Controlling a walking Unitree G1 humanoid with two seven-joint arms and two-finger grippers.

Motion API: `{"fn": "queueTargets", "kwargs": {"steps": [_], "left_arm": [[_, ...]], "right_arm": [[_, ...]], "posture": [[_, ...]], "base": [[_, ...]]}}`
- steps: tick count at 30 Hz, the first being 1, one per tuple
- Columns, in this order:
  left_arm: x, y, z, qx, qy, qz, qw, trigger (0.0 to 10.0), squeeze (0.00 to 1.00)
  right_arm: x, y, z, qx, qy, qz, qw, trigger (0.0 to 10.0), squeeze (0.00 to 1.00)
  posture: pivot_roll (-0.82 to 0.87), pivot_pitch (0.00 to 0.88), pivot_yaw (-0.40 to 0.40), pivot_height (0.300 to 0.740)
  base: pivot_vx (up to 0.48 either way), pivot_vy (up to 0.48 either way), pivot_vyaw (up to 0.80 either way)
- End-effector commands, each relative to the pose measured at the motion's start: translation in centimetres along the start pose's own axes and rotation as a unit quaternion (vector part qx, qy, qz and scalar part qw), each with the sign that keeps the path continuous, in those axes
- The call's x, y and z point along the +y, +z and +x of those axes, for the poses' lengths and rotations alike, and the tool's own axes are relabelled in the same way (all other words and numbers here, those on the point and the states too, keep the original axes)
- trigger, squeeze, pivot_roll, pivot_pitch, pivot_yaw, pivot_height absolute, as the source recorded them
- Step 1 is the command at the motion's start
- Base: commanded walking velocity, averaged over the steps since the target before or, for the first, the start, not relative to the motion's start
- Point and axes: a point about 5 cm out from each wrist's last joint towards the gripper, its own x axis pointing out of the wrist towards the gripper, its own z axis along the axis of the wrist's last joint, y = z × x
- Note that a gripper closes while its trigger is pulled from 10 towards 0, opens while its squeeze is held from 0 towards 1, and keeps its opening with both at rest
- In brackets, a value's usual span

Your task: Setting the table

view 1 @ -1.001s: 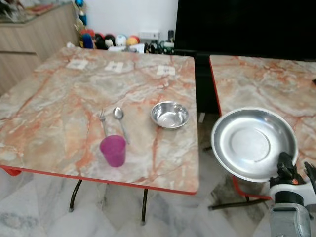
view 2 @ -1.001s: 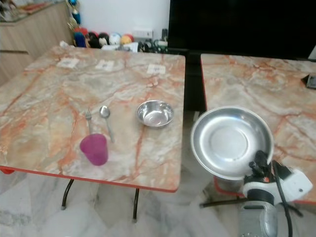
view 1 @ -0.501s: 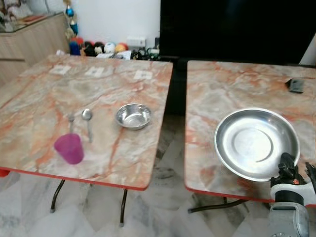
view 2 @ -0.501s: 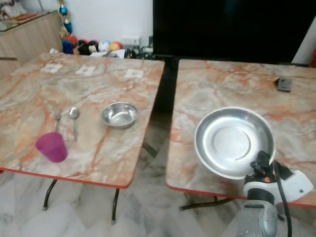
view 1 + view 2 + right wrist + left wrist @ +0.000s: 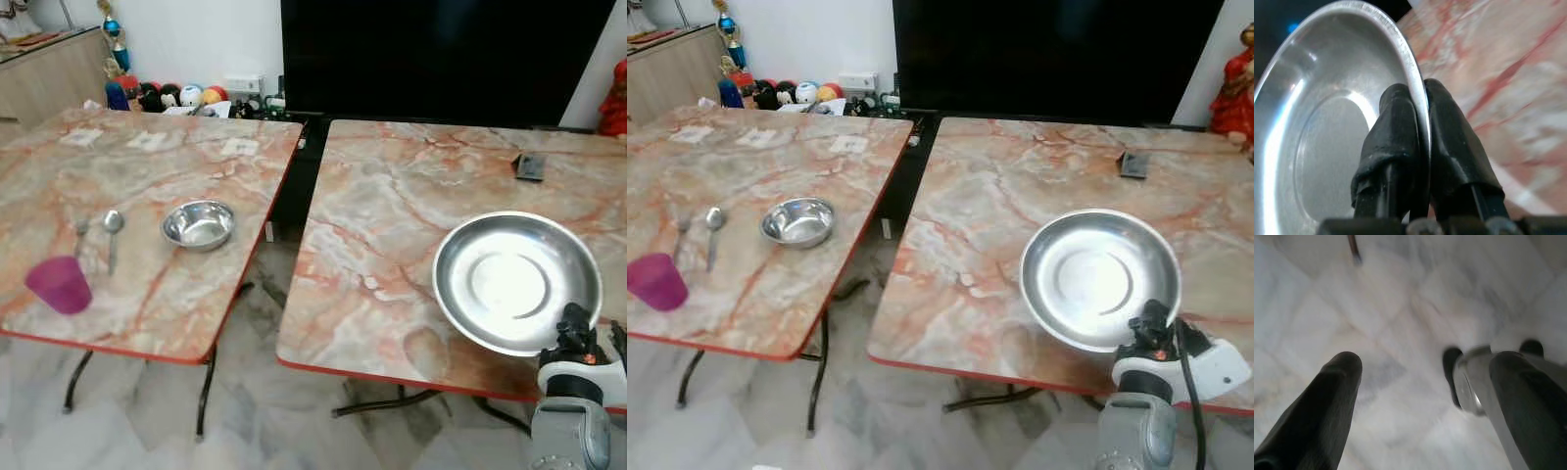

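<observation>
While clamped on steel plate [image 5: 1327, 122] rim | right hand [image 5: 1420, 105] pinching

Two marble-topped tables are set side by side with a gap between. On the left table [image 5: 147, 294] a plastic cup [image 5: 59, 284], a metal fork [image 5: 80, 231], a metal spoon [image 5: 113, 227] and a small steel bowl [image 5: 198, 224] are placed from left to right. Over the right table [image 5: 392, 255] a round steel plate [image 5: 516, 282] is held at its near rim by the right gripper [image 5: 576, 323].

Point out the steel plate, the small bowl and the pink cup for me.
steel plate [image 5: 516, 281], left eye view, flat centre.
small bowl [image 5: 198, 224], left eye view, inner hollow.
pink cup [image 5: 60, 285], left eye view, side wall.
</observation>
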Motion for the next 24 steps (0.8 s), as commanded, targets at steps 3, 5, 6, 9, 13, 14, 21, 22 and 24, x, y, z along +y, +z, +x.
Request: {"fn": "queueTargets", "kwargs": {"steps": [3, 5, 6, 9, 13, 14, 21, 22, 24], "left_arm": [[-0.1, -0.6, -0.1, 0.017, -0.002, 0.009, 1.0, 10.0, 0.0], [-0.1, -0.5, -0.1, 0.016, -0.002, 0.008, 1.0, 10.0, 0.0], [-0.1, -0.5, -0.1, 0.015, -0.003, 0.008, 1.0, 10.0, 0.0], [-0.2, -0.5, -0.1, 0.015, -0.003, 0.006, 1.0, 10.0, 0.0], [-0.2, -0.6, -0.1, 0.015, -0.002, 0.005, 1.0, 10.0, 0.0], [-0.2, -0.6, -0.1, 0.016, -0.002, 0.005, 1.0, 10.0, 0.0], [-0.3, -0.6, -0.1, 0.015, -0.003, 0.004, 1.0, 10.0, 0.0], [-0.3, -0.6, -0.1, 0.015, -0.003, 0.004, 1.0, 10.0, 0.0], [-0.3, -0.6, -0.1, 0.014, -0.004, 0.003, 1.0, 10.0, 0.0]], "right_arm": [[0.1, 0.3, 0.3, -0.023, -0.023, 0.025, 0.999, 10.0, 0.0], [-0.3, 0.6, 0.5, -0.033, -0.049, 0.023, 0.998, 10.0, 0.0], [-0.7, 0.7, 0.5, -0.038, -0.067, 0.023, 0.997, 10.0, 0.0], [-1.4, 0.9, 0.6, -0.051, -0.098, 0.009, 0.994, 10.0, 0.0], [-1.6, 1.2, 0.8, -0.058, -0.109, 0.006, 0.992, 10.0, 0.0], [-1.6, 1.3, 0.8, -0.059, -0.113, 0.006, 0.992, 10.0, 0.0], [-2.4, 0.6, 0.9, -0.044, -0.157, 0.022, 0.986, 10.0, 0.0], [-2.4, 0.6, 0.9, -0.044, -0.157, 0.022, 0.986, 10.0, 0.0], [-2.7, 0.3, 0.8, -0.038, -0.177, 0.028, 0.983, 10.0, 0.0]], "posture": [[0.0, 0.072, -0.008, 0.74], [-0.01, 0.075, -0.01, 0.74], [0.0, 0.077, -0.012, 0.74], [0.0, 0.08, -0.011, 0.74], [0.0, 0.085, -0.011, 0.74], [0.0, 0.085, -0.011, 0.74], [0.0, 0.091, -0.013, 0.74], [0.0, 0.091, -0.013, 0.74], [0.0, 0.093, -0.013, 0.74]], "base": [[0.0, 0.0, 0.0], [0.0, 0.0, 0.0], [0.0, 0.0, 0.0], [0.0, 0.0, 0.0], [0.0, 0.0, 0.0], [0.0, 0.0, 0.0], [0.0, 0.0, 0.0], [0.0, 0.0, 0.0], [0.0, 0.0, 0.0]]}}
